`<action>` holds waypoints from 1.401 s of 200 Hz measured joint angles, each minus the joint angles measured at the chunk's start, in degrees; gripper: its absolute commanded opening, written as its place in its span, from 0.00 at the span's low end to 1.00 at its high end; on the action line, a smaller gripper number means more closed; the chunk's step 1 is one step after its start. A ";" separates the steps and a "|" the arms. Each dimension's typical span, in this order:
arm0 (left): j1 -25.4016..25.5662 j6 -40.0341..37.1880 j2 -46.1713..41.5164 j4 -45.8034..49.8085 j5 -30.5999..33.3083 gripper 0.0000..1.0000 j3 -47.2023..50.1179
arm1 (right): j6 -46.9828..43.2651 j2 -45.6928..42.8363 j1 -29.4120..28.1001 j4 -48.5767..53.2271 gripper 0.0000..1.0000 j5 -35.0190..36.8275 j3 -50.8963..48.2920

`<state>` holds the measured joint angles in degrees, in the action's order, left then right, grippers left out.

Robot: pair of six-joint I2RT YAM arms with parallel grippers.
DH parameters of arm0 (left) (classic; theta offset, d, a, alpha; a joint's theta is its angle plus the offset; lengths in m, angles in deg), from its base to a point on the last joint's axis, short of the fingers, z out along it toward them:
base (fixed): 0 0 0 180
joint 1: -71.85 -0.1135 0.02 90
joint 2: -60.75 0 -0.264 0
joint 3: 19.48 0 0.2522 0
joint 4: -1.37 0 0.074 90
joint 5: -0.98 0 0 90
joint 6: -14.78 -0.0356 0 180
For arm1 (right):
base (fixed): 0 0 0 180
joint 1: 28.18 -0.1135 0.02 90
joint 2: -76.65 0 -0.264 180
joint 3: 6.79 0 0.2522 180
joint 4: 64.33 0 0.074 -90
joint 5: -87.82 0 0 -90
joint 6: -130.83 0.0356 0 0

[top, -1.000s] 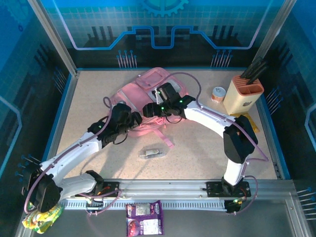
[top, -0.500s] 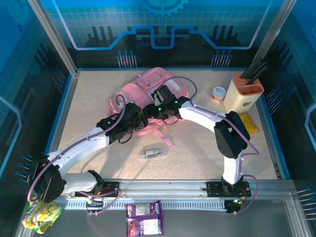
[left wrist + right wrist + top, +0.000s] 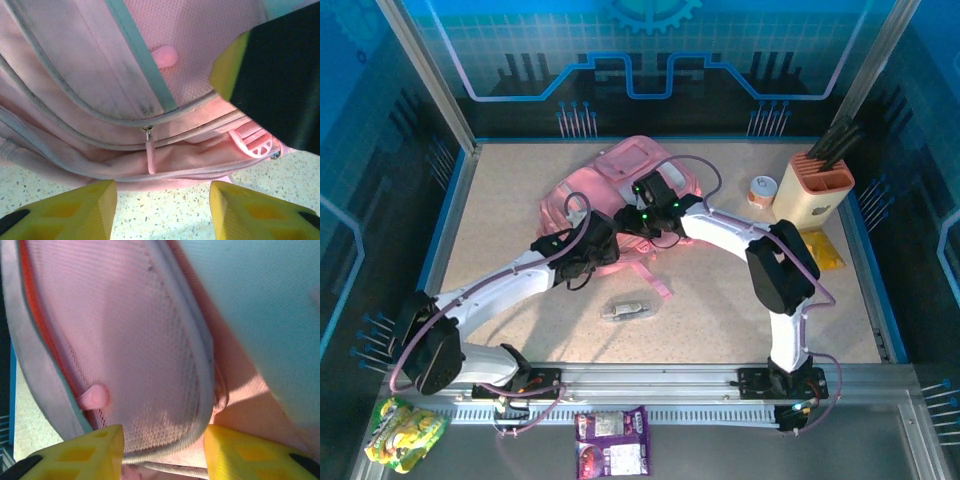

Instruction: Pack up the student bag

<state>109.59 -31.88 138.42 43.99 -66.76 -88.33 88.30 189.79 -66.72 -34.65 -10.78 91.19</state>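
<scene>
Top external view: the student bag [image 3: 620, 175] lies upper centre on the surface [image 3: 740, 300]. The left tool [image 3: 161, 194] gapes open just below the zipper pull [image 3: 151, 160]. The right tool [image 3: 164, 440] straddles the mesh pocket rim [image 3: 210, 365], and whether it grips is unclear. Closing off-line could pinch fabric and miss the pull.

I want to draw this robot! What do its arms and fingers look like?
Both arms match. The left arm and right arm have smooth white tube parts joined by chunky black joints. Thin lilac cables loop along them, and tiny green lights glow near the wrists. The fingers are bright yellow blocks with ribbed cut-outs, on black bases.
</scene>
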 measured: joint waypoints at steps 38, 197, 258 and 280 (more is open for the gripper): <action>-0.13 0.04 4.90 1.07 0.24 0.49 -3.41 | 1.20 1.53 0.00 -1.44 0.16 -0.26 0.15; -1.03 8.07 18.01 2.38 2.05 0.31 -7.39 | 5.73 -2.25 1.11 -10.82 0.00 -3.76 -6.67; -1.95 9.27 20.17 1.70 3.15 0.08 -8.20 | 5.73 -2.69 1.11 -12.00 0.00 -3.87 -7.54; -1.99 8.52 20.15 1.68 3.41 0.01 -8.20 | 5.70 -2.93 1.18 -12.39 0.00 -3.85 -8.04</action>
<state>107.60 -23.36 158.57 45.67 -63.35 -96.53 94.00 186.86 -65.54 -47.04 -14.63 83.15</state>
